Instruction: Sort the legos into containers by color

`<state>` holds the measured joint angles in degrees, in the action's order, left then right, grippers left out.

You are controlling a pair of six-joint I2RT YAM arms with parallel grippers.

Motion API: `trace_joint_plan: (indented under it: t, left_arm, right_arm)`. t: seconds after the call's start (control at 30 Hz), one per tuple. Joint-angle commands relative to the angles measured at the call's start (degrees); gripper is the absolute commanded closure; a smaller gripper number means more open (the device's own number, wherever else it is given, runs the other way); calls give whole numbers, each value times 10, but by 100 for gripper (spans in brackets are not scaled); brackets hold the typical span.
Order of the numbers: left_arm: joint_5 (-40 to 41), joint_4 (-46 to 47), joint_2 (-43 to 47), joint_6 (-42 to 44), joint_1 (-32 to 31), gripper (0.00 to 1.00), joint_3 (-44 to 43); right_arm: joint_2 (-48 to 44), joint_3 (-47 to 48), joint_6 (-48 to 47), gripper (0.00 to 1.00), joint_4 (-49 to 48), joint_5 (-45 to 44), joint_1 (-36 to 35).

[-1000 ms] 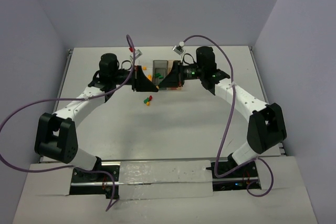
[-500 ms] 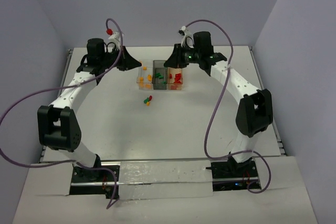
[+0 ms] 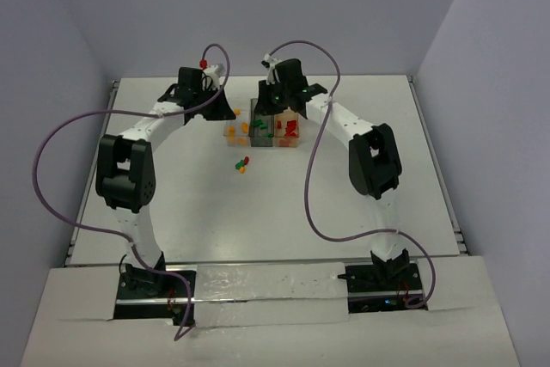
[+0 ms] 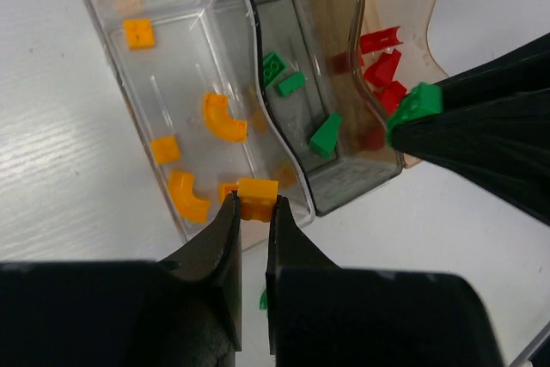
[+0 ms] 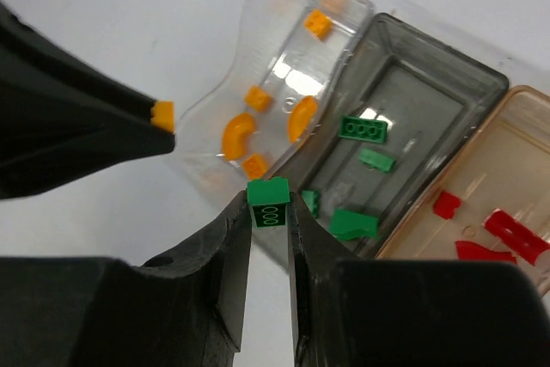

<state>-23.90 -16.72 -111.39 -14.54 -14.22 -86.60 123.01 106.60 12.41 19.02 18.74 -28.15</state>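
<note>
Overhead, both arms reach in over the bin row from opposite sides.

Left gripper [image 4: 254, 214]: jaws pinched on an orange brick [image 4: 258, 192]. The brick hangs just above the near end wall of the clear bin [image 4: 185, 75], barely inside the rim. That bin's long axis runs away from the gripper, so the open floor lies ahead, among the orange pieces already there.

Right gripper [image 5: 268, 217]: jaws clamped on a green brick [image 5: 268, 199]. It sits over the grey bin [image 5: 421, 100]. The grey bin, with green pieces inside, lies ahead and to the right in the wrist view. The amber bin [image 5: 516, 126], with red pieces inside, is beyond it.

Judgement: the right arm is already over the grey bin and can let go there.

The two grippers are close together above the row, and each shows in the other's wrist camera.

Loose legos [image 3: 242, 163], red, green and yellow, lie on the worktop [image 3: 344, 186] near the bins.
</note>
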Motion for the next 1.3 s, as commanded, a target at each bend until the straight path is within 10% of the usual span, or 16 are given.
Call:
trace_joint_plan:
  t: [0.0, 0.43, 0.73, 1.27]
  left_arm:
    - [31, -7, -21, 19, -13, 85, -56]
    - [60, -25, -11, 25, -24, 51, -58]
    - [37, -20, 62, 52, -27, 53, 15]
    - [233, 0, 218, 17, -157, 65, 251]
  right_arm:
    - [25, 39, -15, 93, 17, -51, 0]
    - [47, 48, -30, 51, 50, -57, -7]
    - [-37, -15, -25, 50, 45, -36, -9]
    - [-230, -192, -44, 48, 40, -25, 15]
